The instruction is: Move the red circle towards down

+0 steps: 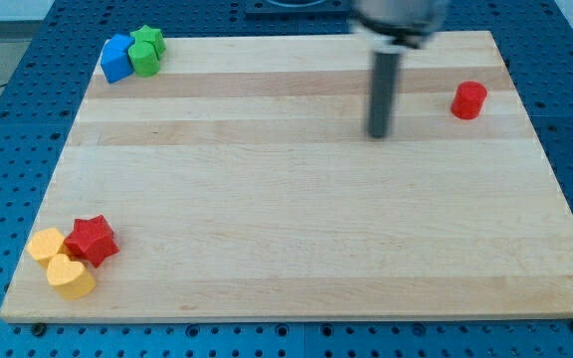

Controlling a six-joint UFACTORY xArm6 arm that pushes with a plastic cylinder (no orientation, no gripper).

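Since I have no fingers to open or pinch, I only push with my tip (378, 135). It sits left of the red circle (470, 100), apart, near the table (286, 249) top-right. This little block looks light, hard and slidey, so I should push its top side.

**Visibility Findings: Occlusions, Cropping and Blur**

The rod (381, 89) is motion-blurred along its length; my tip (379, 135) has soft edges, so its contact with the worktop (296, 229) cannot be confirmed. The arm housing above is cut off by the view's top. The green block (147, 52) partly hides behind the blue block (116, 58); neither shape is determinable.
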